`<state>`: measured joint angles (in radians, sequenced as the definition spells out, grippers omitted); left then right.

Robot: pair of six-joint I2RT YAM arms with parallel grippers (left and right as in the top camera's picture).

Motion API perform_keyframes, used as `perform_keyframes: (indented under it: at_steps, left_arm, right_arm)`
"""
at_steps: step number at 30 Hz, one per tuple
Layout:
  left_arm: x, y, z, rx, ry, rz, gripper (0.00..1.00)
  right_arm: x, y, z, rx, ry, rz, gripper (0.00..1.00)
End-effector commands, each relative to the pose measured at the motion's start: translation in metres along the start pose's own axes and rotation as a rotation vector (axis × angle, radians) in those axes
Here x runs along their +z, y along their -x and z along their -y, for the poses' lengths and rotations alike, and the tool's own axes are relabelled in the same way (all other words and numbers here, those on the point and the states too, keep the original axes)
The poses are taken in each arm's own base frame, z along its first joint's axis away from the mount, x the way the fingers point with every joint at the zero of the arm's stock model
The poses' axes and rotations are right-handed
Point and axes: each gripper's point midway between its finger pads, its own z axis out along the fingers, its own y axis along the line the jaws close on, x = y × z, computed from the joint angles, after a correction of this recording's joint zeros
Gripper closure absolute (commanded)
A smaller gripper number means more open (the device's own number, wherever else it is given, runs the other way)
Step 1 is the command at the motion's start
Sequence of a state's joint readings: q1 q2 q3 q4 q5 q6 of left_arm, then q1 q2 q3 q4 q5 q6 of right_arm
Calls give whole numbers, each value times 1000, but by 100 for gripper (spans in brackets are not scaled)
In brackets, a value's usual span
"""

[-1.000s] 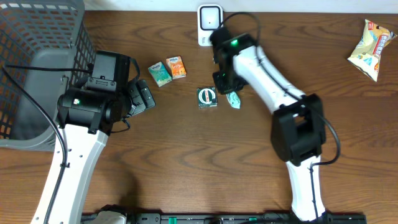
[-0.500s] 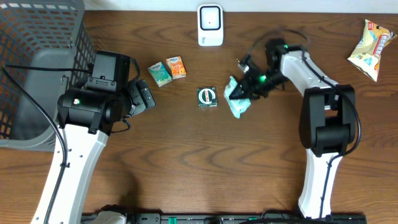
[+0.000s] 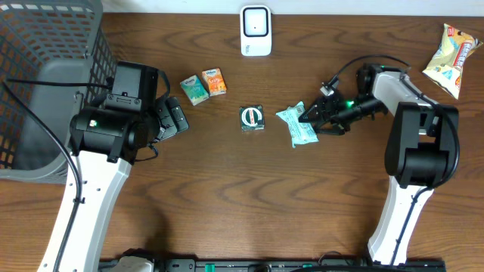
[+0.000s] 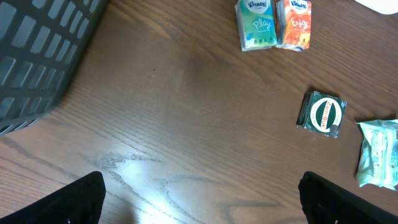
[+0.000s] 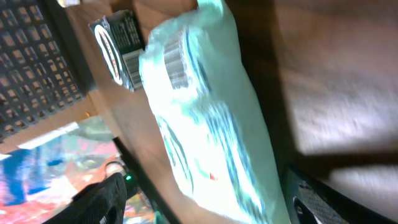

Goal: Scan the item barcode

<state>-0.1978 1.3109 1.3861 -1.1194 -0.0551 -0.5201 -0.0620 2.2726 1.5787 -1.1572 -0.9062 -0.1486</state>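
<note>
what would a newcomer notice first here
The mint-green packet lying mid-table, at the tips of the open right end effector. Then the big grey mesh basket at the far left and the white scanner at the table's top edge.

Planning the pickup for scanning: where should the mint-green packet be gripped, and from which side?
Probably across the middle of the mint-green packet, pinching its two long edges from above. It lies flat on the table, long and narrow, so its width suits a pinch. Its barcode sits near one end, so a mid-body grip leaves that uncovered.
</note>
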Motion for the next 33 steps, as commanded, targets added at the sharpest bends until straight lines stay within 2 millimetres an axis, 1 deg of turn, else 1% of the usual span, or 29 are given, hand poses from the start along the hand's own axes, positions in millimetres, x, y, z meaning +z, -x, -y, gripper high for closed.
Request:
perform_keyframes:
  at_steps: [1,5,7,8,9,10,11,12,13,15,16,21,25,27,30,33]
  left_arm:
    - [-2,2,-3,-5,8,9,3]
    - [-2,2,-3,-5,8,9,2]
    - [-2,2,-3,-5,8,9,2]
    - [-2,2,-3,-5,8,9,2]
    - [-2,2,-3,-5,8,9,2]
    - [-2,2,-3,-5,8,9,2]
    - [-2,2,-3,-5,8,9,2]
    - [-2,2,-3,-5,8,9,2]
    - [-2,2,-3,-5,8,9,2]
    - [-2,2,-3,-5,8,9,2]
    - [-2,2,-3,-5,8,9,2]
    - [-2,2,-3,-5,8,9,2]
    - [-2,2,-3,-5,8,9,2]
    - [-2,2,-3,-5,8,9,2]
    - [-2,2,-3,-5,8,9,2]
    - [-2,2,-3,-5,8,9,2]
  right_arm:
    - [-20,7,-16,-39,-22,29,28]
    - [-34,2,-24,-55,-126,10,31]
    - [-38,-1,-31,-78,-183,1,32]
    - [-40,-4,-36,-96,-213,-3,35]
    - [-41,-6,-41,-114,-237,-6,41]
    - [-41,-9,-46,-132,-267,-7,50]
    - [-41,-11,-51,-147,-294,-8,60]
    - [-39,-14,-55,-167,-324,-13,73]
    - [-36,-16,-58,-186,-356,-21,83]
    - [-26,-20,-62,-226,-408,-47,96]
    - [-20,-22,-64,-246,-436,-60,99]
    - [14,-26,-60,-265,-565,-87,99]
    - [41,-34,-56,-270,-594,-105,99]
    - [46,-37,-48,-241,-620,-104,99]
    - [48,-38,-28,-168,-666,-78,99]
    - [44,-39,-7,-115,-701,-63,99]
